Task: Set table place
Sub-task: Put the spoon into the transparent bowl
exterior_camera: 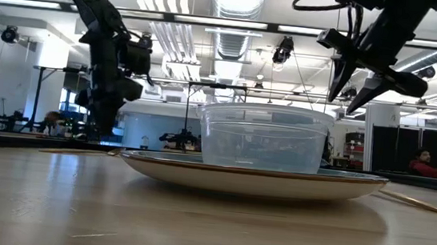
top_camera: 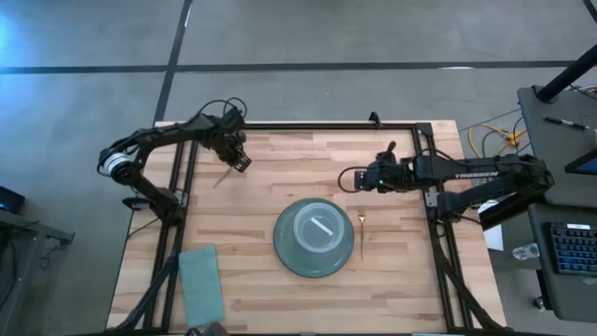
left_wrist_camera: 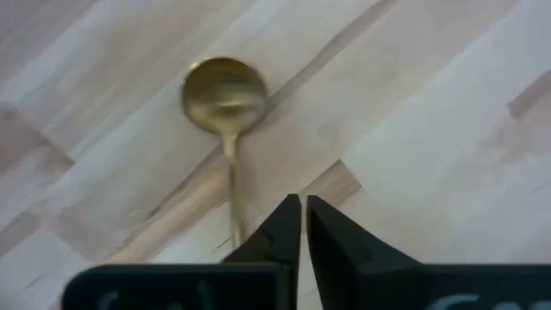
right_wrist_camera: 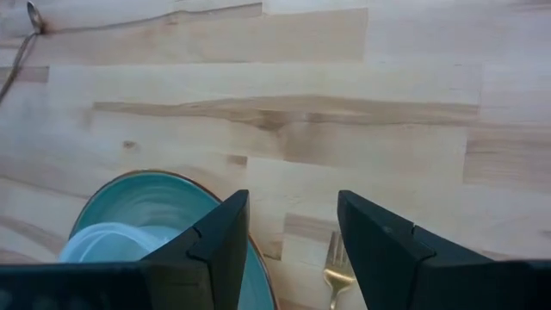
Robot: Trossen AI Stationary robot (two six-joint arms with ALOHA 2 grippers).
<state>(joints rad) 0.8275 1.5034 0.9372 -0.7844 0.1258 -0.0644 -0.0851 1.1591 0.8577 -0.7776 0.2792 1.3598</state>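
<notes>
A gold spoon (left_wrist_camera: 225, 95) lies flat on the wooden table (top_camera: 401, 280) at the far left, and also shows in the high view (top_camera: 224, 175). My left gripper (left_wrist_camera: 304, 211) is shut just above the table, its fingertips beside the spoon's handle; whether they touch it I cannot tell. A teal plate (top_camera: 287, 250) at mid-table bears a clear plastic container (top_camera: 315, 230). A gold fork (top_camera: 362, 231) lies to the right of the plate. My right gripper (right_wrist_camera: 293, 232) is open and empty, raised beyond the plate's far right side (top_camera: 347, 177).
A teal folded napkin (top_camera: 198, 280) lies at the near left of the table. The black rail frame (top_camera: 317, 125) edges the table. Bare wood lies between the spoon and the plate, and to the right of the fork.
</notes>
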